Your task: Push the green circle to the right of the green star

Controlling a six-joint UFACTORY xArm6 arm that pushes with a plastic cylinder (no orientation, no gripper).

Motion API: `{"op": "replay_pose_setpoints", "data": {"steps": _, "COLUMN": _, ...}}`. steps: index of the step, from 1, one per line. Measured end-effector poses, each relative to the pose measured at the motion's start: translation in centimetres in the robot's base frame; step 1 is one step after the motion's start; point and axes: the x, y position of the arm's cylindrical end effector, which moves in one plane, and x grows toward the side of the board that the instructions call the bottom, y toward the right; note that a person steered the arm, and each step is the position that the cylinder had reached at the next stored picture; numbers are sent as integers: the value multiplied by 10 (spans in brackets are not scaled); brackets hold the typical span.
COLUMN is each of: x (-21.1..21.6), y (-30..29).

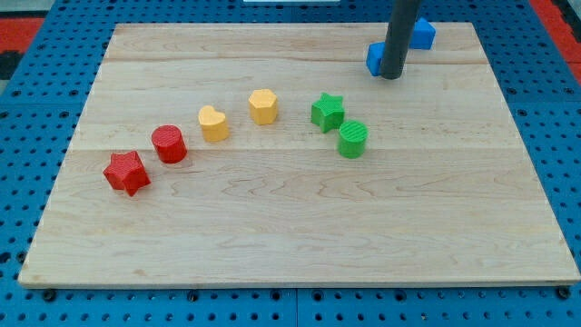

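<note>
Wooden board [300,236] on a blue pegboard surface [27,109].

Green star [327,112] sits right of the board's centre, toward the view's top. Green circle [353,139] lies just beside it, toward the view's bottom right, the two touching or nearly so; the gap cannot be made out.

My tip [389,76] rests near the board's top edge, well apart from both green blocks, up and to their right. The tool is a bare rod with nothing on it and nothing to spread or close; its upper part is cut off by the frame.

The rod hides most of a blue block [373,58]; shape not readable. A second blue block [423,33] shows behind the rod, partly covered.

Arc toward the view's left: yellow hexagon [262,105], yellow heart [213,123], red circle [169,143], red star [125,172].
</note>
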Motion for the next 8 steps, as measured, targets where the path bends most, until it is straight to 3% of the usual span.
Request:
{"op": "replay_pose_setpoints", "data": {"steps": 1, "x": 14, "y": -3}}
{"op": "replay_pose_setpoints", "data": {"steps": 4, "x": 159, "y": -40}}
{"op": "replay_pose_setpoints", "data": {"steps": 5, "x": 174, "y": -51}}
{"op": "replay_pose_setpoints", "data": {"steps": 8, "x": 144, "y": -68}}
